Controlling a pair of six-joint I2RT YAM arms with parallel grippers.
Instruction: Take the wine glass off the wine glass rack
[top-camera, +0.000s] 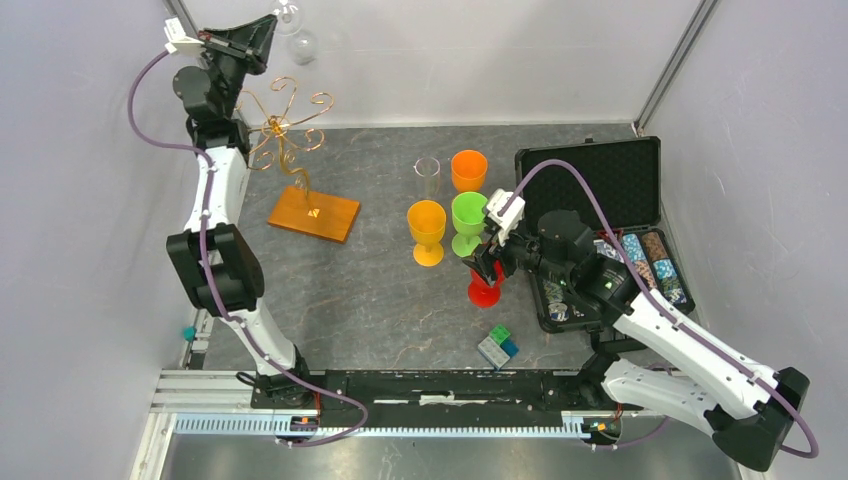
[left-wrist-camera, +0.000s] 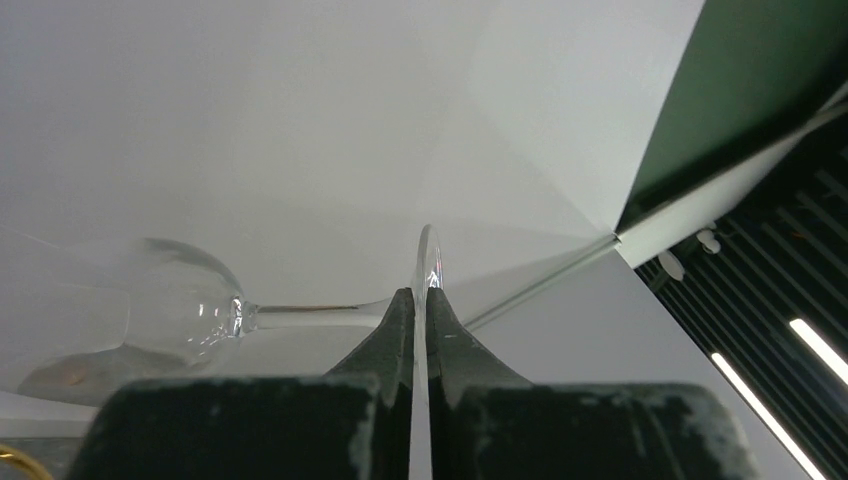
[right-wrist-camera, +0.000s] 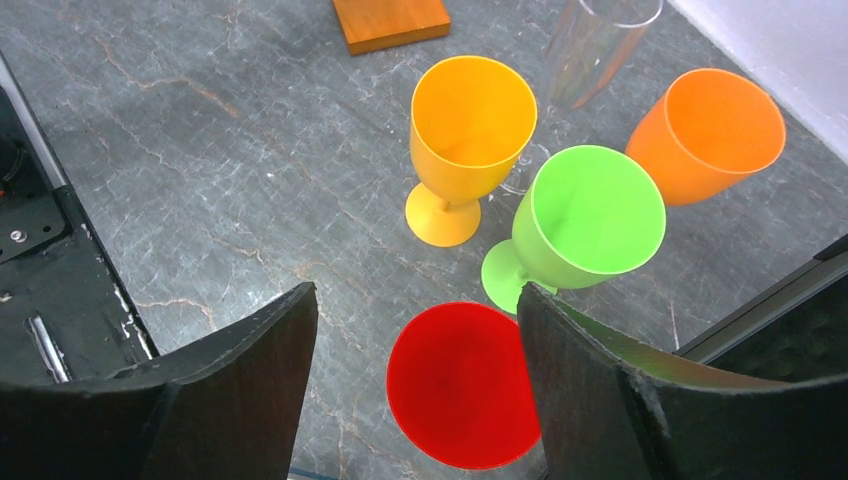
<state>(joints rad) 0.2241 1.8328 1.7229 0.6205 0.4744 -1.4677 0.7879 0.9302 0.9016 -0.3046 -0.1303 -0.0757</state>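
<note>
A clear wine glass hangs in the air at the far left, above and clear of the wine glass rack. The rack is gold wire with curled arms on an orange base. My left gripper is shut on the glass's foot. In the left wrist view the foot stands edge-on between the fingers, stem and bowl lying out to the left, gripper pinched tight. My right gripper stands open above a red goblet, which shows between its fingers.
A yellow goblet, a green goblet, an orange cup and a clear tumbler stand mid-table. An open black case with poker chips sits at the right. Small coloured blocks lie near the front edge.
</note>
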